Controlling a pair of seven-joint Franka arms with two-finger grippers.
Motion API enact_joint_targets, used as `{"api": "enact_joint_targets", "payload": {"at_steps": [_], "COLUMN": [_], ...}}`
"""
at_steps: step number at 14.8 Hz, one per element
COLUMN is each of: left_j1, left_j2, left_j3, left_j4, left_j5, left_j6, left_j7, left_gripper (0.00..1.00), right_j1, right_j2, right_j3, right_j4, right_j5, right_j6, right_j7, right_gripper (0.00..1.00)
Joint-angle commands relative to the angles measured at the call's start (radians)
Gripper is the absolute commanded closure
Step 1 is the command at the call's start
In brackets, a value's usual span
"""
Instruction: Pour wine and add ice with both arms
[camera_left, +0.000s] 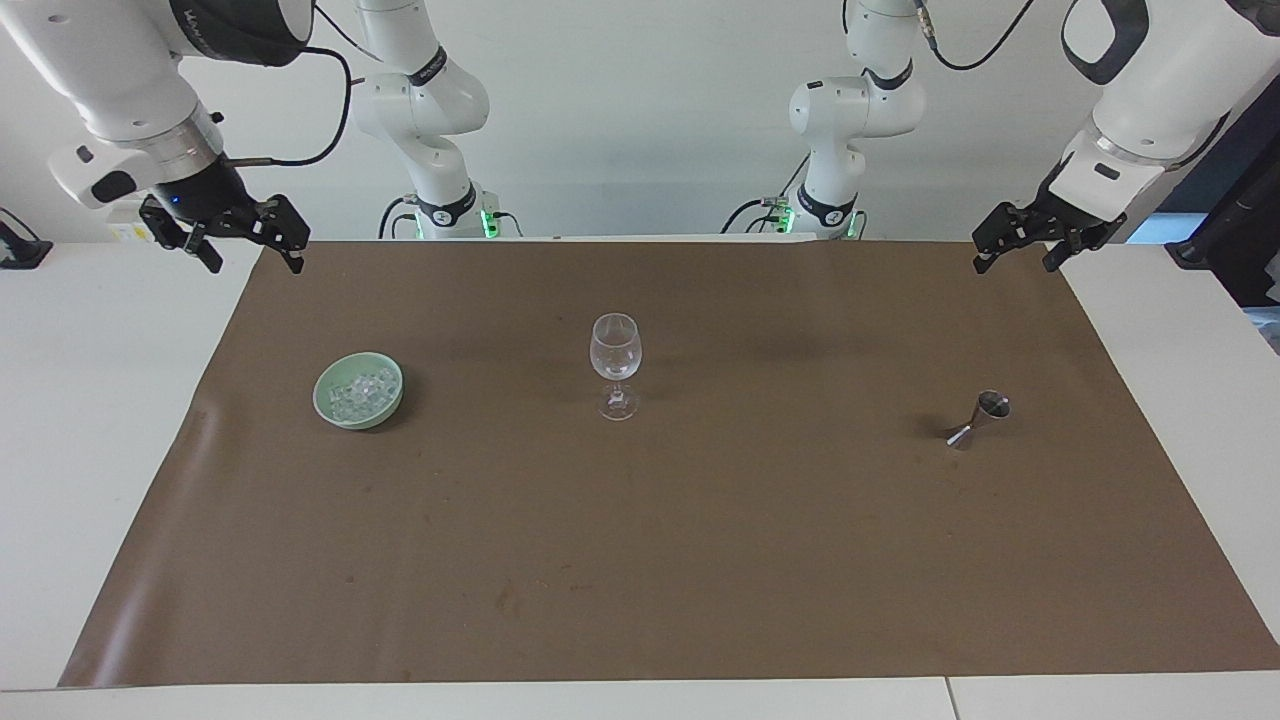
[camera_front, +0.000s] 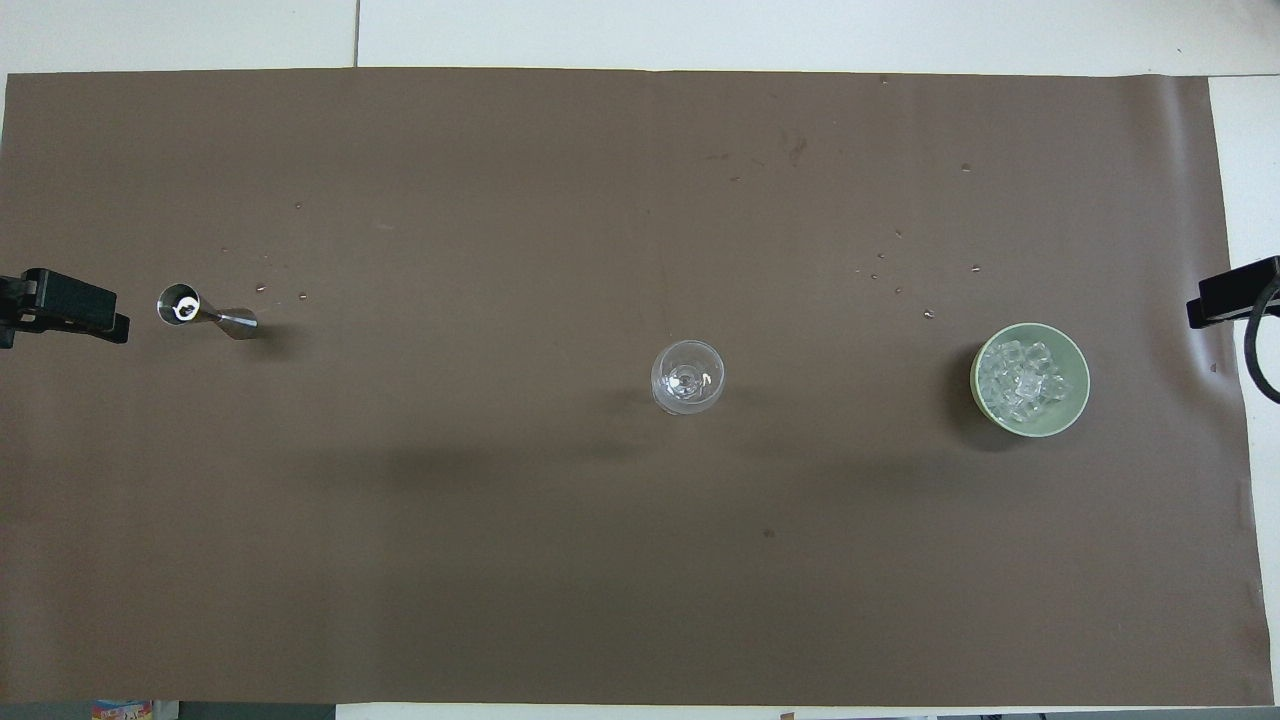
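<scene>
An empty-looking clear wine glass (camera_left: 615, 365) (camera_front: 687, 376) stands upright mid-mat. The ice (camera_left: 361, 391) (camera_front: 1020, 378) is a heap of small clear cubes in a pale green bowl (camera_left: 330, 409) (camera_front: 1080, 400) toward the right arm's end. A small steel jigger (camera_left: 980, 417) (camera_front: 205, 311) stands toward the left arm's end. No wine is in view. My left gripper (camera_left: 1015, 262) (camera_front: 62, 308) hangs open over the mat's edge, short of the jigger. My right gripper (camera_left: 256, 262) (camera_front: 1232, 292) hangs open over the middle of the mat's edge at its own end, holding nothing.
A brown mat (camera_left: 700, 560) (camera_front: 500, 560) covers most of the white table (camera_left: 90, 400). A few tiny specks lie on the mat near the jigger and the bowl. Both arm bases stand at the robots' edge of the table.
</scene>
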Motion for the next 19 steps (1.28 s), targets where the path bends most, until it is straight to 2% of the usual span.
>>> {"api": "enact_joint_targets", "payload": {"at_steps": [1,6,8,10,13,15,17,19], "left_j1": [0.006,0.009,0.011,0.011,0.012,0.044,0.063,0.095], "left_j2": [0.106,0.31,0.417,0.473,0.467,0.443,0.403,0.373], "left_j3": [0.0,0.003,0.004,0.006,0.004,0.012,0.015,0.015], "left_j4": [0.073,0.229,0.326,0.358,0.32,0.254,0.176,0.115], "left_j5": [0.002,0.002,0.004,0.007,0.004,-0.034,-0.06,-0.117], "left_j6": [0.01,0.105,0.137,0.175,0.208,0.205,0.208,0.222], "left_j7": [0.01,0.01,0.01,0.01,0.01,-0.002,-0.162,-0.4], "left_gripper": [0.0,0.0,0.0,0.0,0.0,0.0,0.0,0.0], "right_j1": [-0.011,-0.011,-0.011,-0.011,-0.011,-0.011,-0.011,-0.011], "right_j2": [-0.016,-0.016,-0.016,-0.016,-0.016,-0.016,-0.016,-0.016], "right_j3": [0.003,0.003,0.003,0.003,0.003,0.003,0.003,0.003], "right_j4": [-0.018,-0.018,-0.018,-0.018,-0.018,-0.018,-0.018,-0.018], "right_j5": [0.018,0.018,0.018,0.018,0.018,0.018,0.018,0.018], "right_j6": [0.007,0.007,0.007,0.007,0.007,0.007,0.007,0.007], "right_j7": [-0.016,-0.016,-0.016,-0.016,-0.017,-0.016,-0.016,-0.016], "right_gripper": [0.0,0.0,0.0,0.0,0.0,0.0,0.0,0.0]}}
